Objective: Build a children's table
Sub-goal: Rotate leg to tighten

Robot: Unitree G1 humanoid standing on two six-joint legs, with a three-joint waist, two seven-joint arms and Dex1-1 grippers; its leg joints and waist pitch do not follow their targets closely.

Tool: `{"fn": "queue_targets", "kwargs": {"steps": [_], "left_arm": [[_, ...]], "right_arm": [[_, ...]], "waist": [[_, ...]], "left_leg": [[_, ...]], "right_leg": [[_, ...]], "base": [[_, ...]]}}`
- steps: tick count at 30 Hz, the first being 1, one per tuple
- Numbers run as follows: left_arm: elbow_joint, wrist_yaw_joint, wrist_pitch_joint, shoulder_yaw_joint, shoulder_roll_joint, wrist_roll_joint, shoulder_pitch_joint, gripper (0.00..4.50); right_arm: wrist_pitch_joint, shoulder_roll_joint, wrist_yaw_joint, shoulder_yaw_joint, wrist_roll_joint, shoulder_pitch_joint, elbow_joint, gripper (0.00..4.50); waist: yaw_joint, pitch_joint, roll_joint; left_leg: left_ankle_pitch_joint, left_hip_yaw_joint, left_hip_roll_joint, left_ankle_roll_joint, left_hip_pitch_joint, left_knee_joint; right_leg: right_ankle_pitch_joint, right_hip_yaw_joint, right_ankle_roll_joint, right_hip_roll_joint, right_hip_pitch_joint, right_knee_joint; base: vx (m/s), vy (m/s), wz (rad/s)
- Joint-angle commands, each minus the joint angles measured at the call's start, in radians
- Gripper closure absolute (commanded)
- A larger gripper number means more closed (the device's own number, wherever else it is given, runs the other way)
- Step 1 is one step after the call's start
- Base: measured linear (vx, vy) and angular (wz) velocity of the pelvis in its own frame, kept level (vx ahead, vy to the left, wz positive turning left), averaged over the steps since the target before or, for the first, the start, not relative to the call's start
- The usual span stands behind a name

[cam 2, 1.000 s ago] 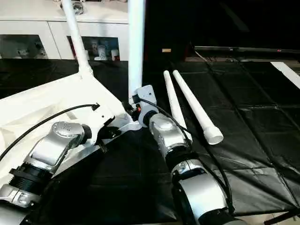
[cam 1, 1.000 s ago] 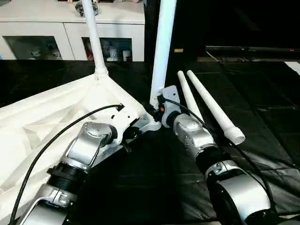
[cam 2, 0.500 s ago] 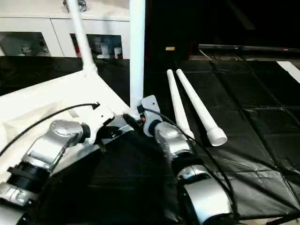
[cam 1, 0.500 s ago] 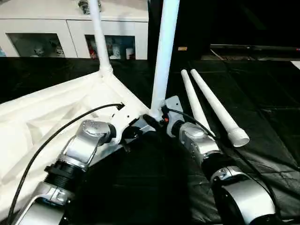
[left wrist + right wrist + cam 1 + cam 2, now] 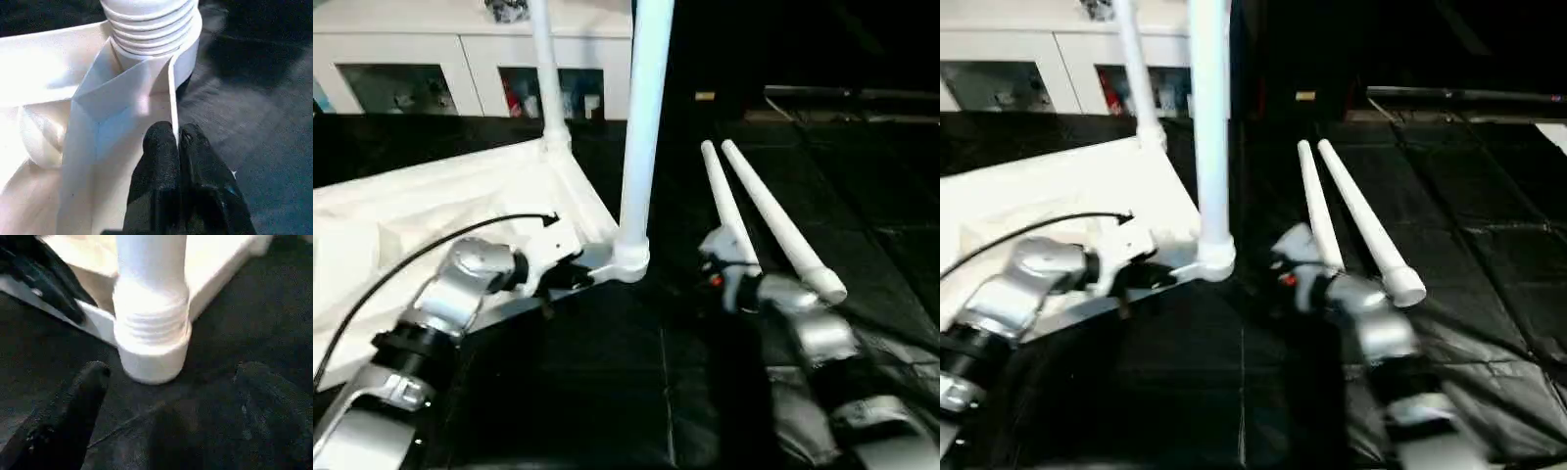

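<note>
The children's table lies upside down at the left, its white ribbed top [image 5: 421,211] resting on the black mat. One leg [image 5: 548,88] stands in the far corner socket. Another leg [image 5: 641,127] stands upright in the near corner socket [image 5: 152,340]. Two loose legs [image 5: 729,206] [image 5: 781,223] lie side by side on the mat to the right. My left gripper [image 5: 175,147] is shut on the thin rim of the top just beside the near socket. My right gripper [image 5: 173,374] is open, a little way off the near socket, with nothing between its fingers [image 5: 90,382].
A white cabinet [image 5: 460,64] with glass-fronted shelves stands along the back. The black mat [image 5: 607,392] covers the floor around the table. A low dark bar [image 5: 847,93] runs across the back right.
My right gripper has moved away from the near leg, opened wide and drawn back to the right. The leg stays upright in its socket. My left gripper keeps its hold. The camera has shifted.
</note>
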Motion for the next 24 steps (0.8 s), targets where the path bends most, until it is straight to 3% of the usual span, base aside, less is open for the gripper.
{"fn": "queue_targets", "kwargs": {"steps": [1,5,6,7,9,15,23,24], "left_arm": [[-0.001,-0.066,-0.055,-0.04,0.011,0.006,0.002,4.5],[0.016,-0.135,-0.119,-0.056,0.031,-0.002,-0.003,4.5],[0.016,-0.171,-0.137,-0.063,0.038,-0.01,-0.004,4.5],[0.016,-0.171,-0.137,-0.063,0.038,-0.01,-0.004,4.5],[0.016,-0.221,-0.165,-0.075,0.047,-0.016,-0.006,4.5],[0.013,-0.295,-0.233,-0.114,0.056,-0.003,-0.007,4.5],[0.032,-0.305,-0.261,-0.121,0.049,0.008,-0.018,4.5],[0.037,-0.304,-0.267,-0.122,0.049,0.011,-0.02,4.5]], "right_arm": [[0.02,-0.017,0.053,0.018,0.021,0.013,-0.056,0.04],[0.056,-0.049,0.118,0.021,0.045,0.01,-0.105,0.04],[0.064,-0.06,0.152,0.034,0.047,0.005,-0.115,0.04],[0.064,-0.06,0.152,0.034,0.047,0.005,-0.115,0.04],[0.074,-0.075,0.204,0.058,0.047,-0.002,-0.131,0.04],[0.063,-0.07,0.276,0.126,0.011,-0.024,-0.125,0.04],[0.045,-0.036,0.288,0.156,-0.003,-0.057,-0.072,0.04],[0.049,-0.026,0.288,0.158,-0.001,-0.064,-0.058,0.21]], "waist": [[0.007,-0.07,0.008],[0.019,-0.068,0.01],[0.02,-0.069,0.004],[0.025,-0.069,0.008],[0.031,-0.071,0.005],[0.034,-0.07,0.003],[0.038,-0.072,0.003],[0.039,-0.071,0.004]], "left_leg": [[-0.098,-0.024,0.068,0.083,0.006,-0.056],[-0.12,-0.022,0.072,0.071,0.012,-0.057],[-0.12,-0.021,0.072,0.069,0.012,-0.057],[-0.119,-0.021,0.073,0.064,0.014,-0.057],[-0.114,-0.022,0.073,0.06,0.013,-0.056],[-0.116,-0.022,0.071,0.057,0.011,-0.055],[-0.11,-0.021,0.071,0.045,0.011,-0.052],[-0.11,-0.022,0.072,0.045,0.011,-0.052]], "right_leg": [[0.059,0.062,-0.233,-0.102,0.062,-0.06],[0.003,0.062,-0.237,-0.104,0.054,-0.065],[-0.001,0.062,-0.237,-0.104,0.056,-0.064],[-0.006,0.063,-0.237,-0.104,0.053,-0.063],[0.008,0.062,-0.238,-0.104,0.054,-0.058],[-0.017,0.062,-0.23,-0.107,0.053,-0.06],[-0.024,0.063,-0.229,-0.108,0.052,-0.056],[-0.025,0.063,-0.228,-0.107,0.051,-0.056]], "base": [[0.0,0.0,0.0],[0.0,0.0,0.0],[0.0,0.0,0.0],[0.0,0.0,0.0],[0.0,0.0,0.0],[0.0,0.0,0.0],[0.0,0.0,0.0],[0.0,0.0,0.0]]}}
